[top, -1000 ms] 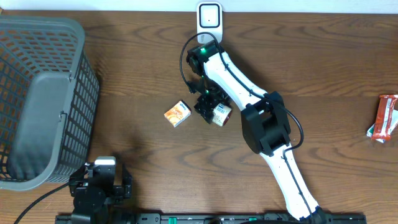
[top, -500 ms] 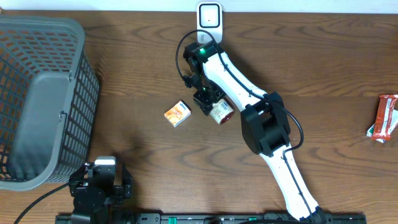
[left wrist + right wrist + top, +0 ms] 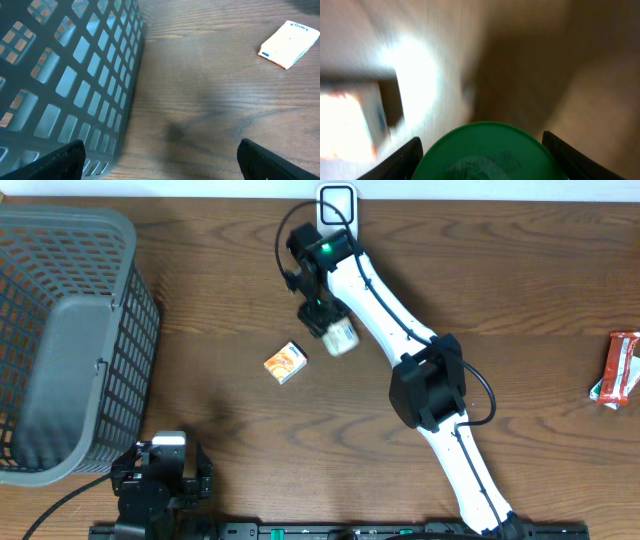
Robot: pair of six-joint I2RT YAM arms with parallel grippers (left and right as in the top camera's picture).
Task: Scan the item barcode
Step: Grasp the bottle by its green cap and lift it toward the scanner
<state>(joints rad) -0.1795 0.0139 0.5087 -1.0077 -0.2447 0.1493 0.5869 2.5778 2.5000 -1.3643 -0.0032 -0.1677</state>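
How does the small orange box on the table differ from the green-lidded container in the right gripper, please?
The orange box lies flat on the table, untouched; the green-lidded container is gripped by the right gripper. The orange box is rectangular and orange-and-white; the green-lidded container is round, pale-bodied. Both are small packaged items near mid-table.

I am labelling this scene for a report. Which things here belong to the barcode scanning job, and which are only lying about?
Belong to the job: green-lidded jar, gripped by the right claw; white scanner.
Lying about: small orange box (perhaps a later item); grey mesh basket; snack packet at the right edge; left claw, open, idle.
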